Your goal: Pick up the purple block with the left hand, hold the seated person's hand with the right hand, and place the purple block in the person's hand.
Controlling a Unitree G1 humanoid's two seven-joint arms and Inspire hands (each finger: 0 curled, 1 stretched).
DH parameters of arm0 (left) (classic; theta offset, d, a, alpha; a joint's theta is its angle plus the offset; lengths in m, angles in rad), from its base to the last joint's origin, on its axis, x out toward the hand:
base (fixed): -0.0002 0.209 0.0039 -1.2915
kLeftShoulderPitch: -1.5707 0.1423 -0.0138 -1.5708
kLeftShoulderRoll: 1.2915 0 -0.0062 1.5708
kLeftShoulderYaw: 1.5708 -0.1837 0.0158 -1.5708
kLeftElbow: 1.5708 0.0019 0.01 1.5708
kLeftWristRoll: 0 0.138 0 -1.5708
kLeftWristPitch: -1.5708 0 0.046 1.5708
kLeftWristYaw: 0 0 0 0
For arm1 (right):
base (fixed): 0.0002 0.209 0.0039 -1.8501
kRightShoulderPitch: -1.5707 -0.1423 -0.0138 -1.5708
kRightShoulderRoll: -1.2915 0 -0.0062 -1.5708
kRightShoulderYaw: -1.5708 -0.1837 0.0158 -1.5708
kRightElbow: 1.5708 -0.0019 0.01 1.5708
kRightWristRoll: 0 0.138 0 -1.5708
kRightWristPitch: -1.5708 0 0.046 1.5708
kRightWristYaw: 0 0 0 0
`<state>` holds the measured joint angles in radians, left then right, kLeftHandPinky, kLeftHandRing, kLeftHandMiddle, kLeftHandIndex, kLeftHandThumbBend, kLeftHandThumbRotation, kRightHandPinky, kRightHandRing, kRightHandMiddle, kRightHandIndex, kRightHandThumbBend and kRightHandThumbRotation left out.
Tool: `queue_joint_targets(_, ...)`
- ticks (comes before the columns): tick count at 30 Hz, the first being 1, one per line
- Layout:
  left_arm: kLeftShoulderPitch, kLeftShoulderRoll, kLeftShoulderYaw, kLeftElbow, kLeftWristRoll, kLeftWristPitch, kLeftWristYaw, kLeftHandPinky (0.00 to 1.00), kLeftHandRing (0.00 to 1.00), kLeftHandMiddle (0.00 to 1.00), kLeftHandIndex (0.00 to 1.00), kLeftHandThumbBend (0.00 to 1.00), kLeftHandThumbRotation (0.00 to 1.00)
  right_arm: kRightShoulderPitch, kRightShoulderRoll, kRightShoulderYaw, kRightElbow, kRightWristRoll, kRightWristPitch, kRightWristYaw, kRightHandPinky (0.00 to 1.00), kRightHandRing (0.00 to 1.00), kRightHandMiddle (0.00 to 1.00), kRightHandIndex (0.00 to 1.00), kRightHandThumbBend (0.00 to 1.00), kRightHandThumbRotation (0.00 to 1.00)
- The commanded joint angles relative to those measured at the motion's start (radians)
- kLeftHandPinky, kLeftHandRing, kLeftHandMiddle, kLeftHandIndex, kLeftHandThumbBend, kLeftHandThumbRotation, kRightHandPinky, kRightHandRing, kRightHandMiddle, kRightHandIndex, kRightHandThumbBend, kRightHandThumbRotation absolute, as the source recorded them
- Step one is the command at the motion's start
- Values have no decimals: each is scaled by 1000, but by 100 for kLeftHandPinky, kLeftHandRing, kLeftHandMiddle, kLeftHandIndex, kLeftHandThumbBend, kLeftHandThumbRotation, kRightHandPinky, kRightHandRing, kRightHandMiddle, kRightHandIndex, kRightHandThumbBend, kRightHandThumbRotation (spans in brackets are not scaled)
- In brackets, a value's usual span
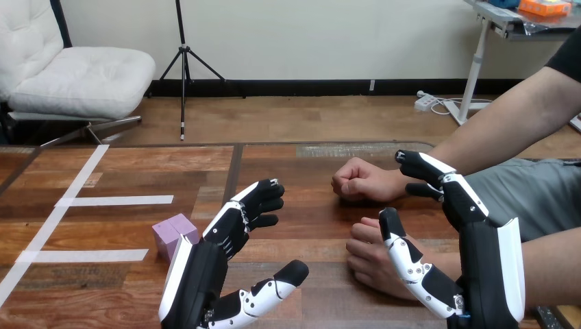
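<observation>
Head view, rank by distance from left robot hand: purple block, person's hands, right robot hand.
1. Purple block, just left of the left robot hand.
2. Person's near hand, far fist, rightward: too close to call.
3. Right robot hand, far right.

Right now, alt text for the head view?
The robot's left hand hangs open beside the purple block, which sits ungrasped on the wooden table. At right, the open right hand is by the person's two closed hands: its thumb crosses the nearer hand, and its fingers cross the wrist of the farther hand, gripping neither.
</observation>
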<state>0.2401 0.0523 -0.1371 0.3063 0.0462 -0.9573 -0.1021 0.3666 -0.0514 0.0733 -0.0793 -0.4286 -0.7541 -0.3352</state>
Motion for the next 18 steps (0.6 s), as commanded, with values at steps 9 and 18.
queue_joint_targets(9, -36, -13, 13, -48, 6, -12, 21, 75, 80, 82, 81, 69, 37, -46, 6, -6, -13, 16, -18, 2, 68, 77, 79, 75, 34, 25)
queue_joint_targets(18, -37, -9, 15, -42, 17, -19, 29, 75, 81, 83, 81, 69, 38, -43, 6, -10, -17, 2, -18, -5, 69, 77, 79, 76, 34, 25)
